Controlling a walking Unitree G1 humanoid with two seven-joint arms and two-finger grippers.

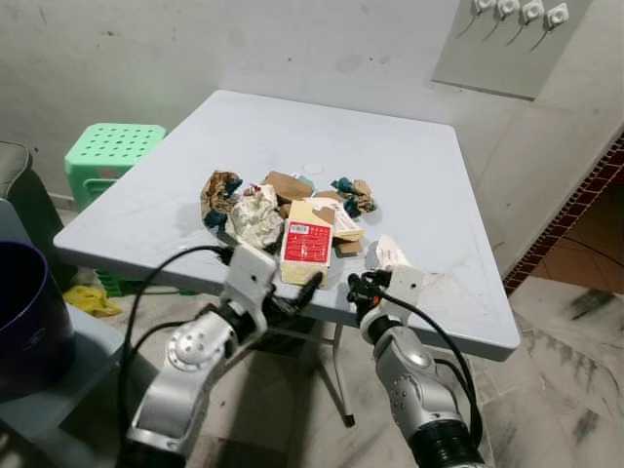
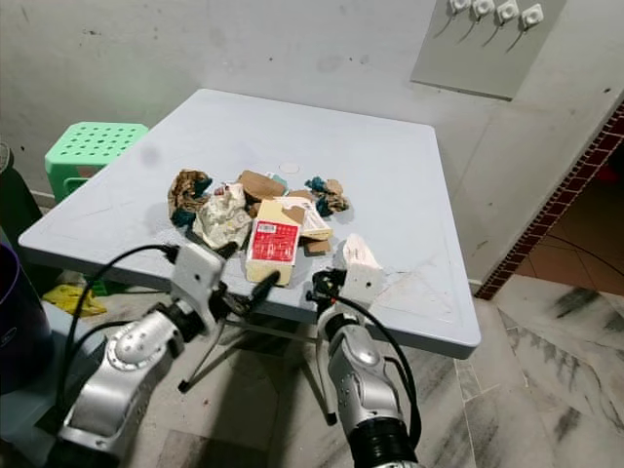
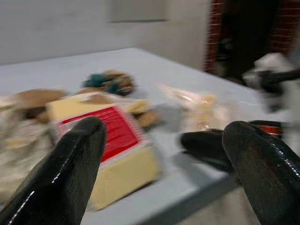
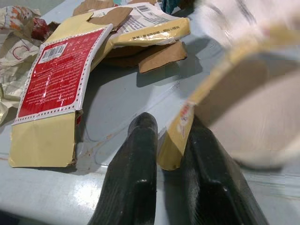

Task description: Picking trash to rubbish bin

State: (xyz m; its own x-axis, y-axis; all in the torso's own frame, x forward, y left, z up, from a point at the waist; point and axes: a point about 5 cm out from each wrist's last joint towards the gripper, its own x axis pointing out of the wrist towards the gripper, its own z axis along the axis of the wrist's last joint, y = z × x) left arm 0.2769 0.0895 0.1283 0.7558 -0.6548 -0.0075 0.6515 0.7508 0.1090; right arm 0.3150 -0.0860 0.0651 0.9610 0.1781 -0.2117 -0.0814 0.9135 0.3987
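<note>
Bench (image 1: 409, 185): square, pale grey-blue top, set on a marbled tile floor (image 1: 565, 390) against a scuffed white wall (image 1: 244, 39). A green plastic stool (image 1: 112, 151) is placed beyond its left corner; a dark purple bin (image 1: 29, 322) is seen at the far left, low, right beside the bench's near-left corner. A brick-red tiled strip (image 1: 575, 210) is seen at the right.

Trash, heaped near the middle of the bench toward the near edge: red-and-cream flattened carton (image 1: 307, 244), crumpled paper wrapper (image 1: 255, 216), brown cardboard scraps (image 1: 289, 185), teal-and-brown crumpled pieces (image 1: 353, 195).

Left gripper (image 1: 304, 291): held at the near edge of the bench, just before the red-and-cream carton; its fingers (image 3: 70, 168) are spread wide apart and nothing is held between them.

Right gripper (image 4: 164, 159): held at the near edge, right of the heap; its fingers (image 4: 136, 164) are closed on the edge of a pale cream wrapper (image 1: 390, 253), which still rests on the bench.
</note>
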